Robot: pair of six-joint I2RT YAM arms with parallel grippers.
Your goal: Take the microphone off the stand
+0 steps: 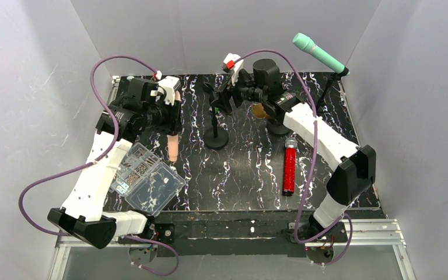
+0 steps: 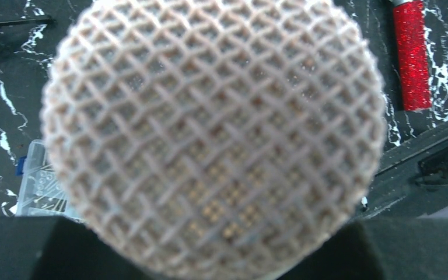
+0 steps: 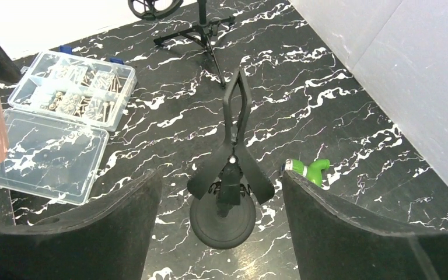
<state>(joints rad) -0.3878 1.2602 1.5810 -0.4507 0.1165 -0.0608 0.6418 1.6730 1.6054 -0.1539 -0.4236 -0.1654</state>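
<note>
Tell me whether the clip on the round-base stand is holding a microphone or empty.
Empty: the clip has nothing between its prongs, and the pink microphone is in the left gripper.

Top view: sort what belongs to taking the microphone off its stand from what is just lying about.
Job: pink microphone in the left gripper; black stand, clip empty, by the right gripper.
Lying about: red microphone; teal microphone at back right; clear parts box; small green object.

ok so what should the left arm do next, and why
Probably lower the pink microphone and lay it on the mat. It is already out of the stand clip, which stands empty, and the left gripper holds it away from the stand; the right gripper is open around the clip.
</note>
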